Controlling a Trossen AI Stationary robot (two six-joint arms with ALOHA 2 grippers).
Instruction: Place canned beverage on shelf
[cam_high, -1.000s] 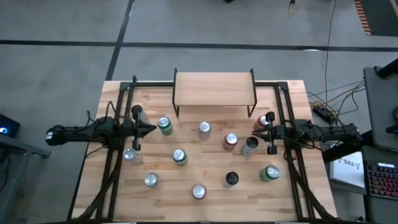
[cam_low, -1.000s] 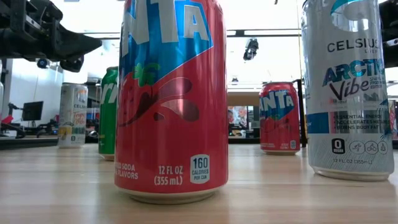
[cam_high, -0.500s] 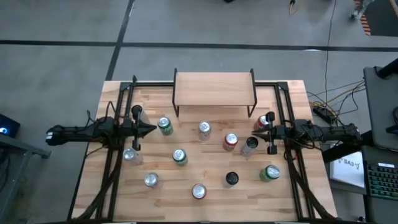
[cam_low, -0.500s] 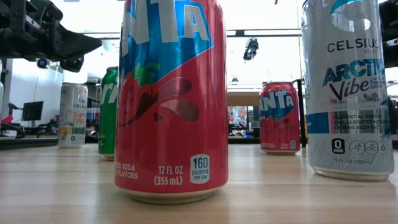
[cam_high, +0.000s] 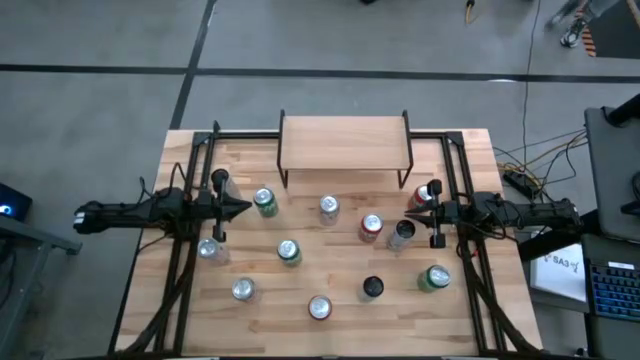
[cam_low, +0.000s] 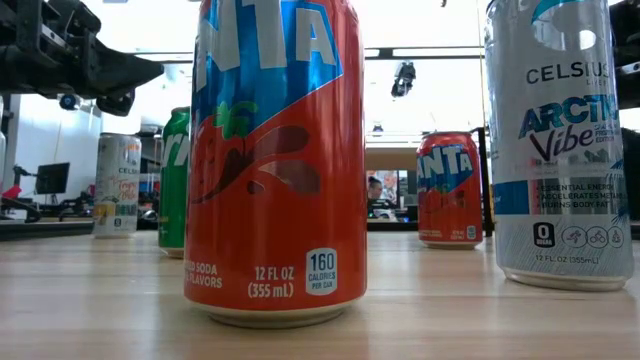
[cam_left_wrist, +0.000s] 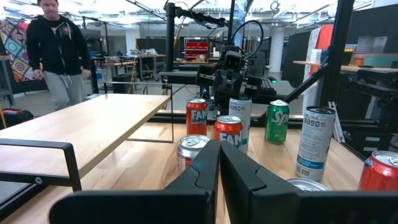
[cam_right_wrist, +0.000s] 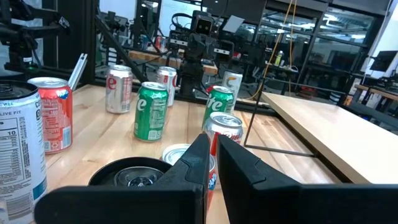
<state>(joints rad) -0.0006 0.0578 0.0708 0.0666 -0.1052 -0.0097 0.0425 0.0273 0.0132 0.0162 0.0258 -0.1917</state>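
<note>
Along the table's left and right edges, the left gripper (cam_high: 243, 208) and right gripper (cam_high: 410, 212) stay motionless, jaws pressed together, empty; the cans remain on the tabletop (cam_high: 340, 300), the shelf (cam_high: 345, 142) bare, so nothing has begun.

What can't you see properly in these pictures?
- Low view: the big red Fanta can is cut off at the top and blocks the table behind it.
- Low view: the Celsius can is cut off at the top edge too.
- High view: can labels are too small; only lids show, like the black can.
- Low view: the shelf is mostly hidden behind cans.
</note>
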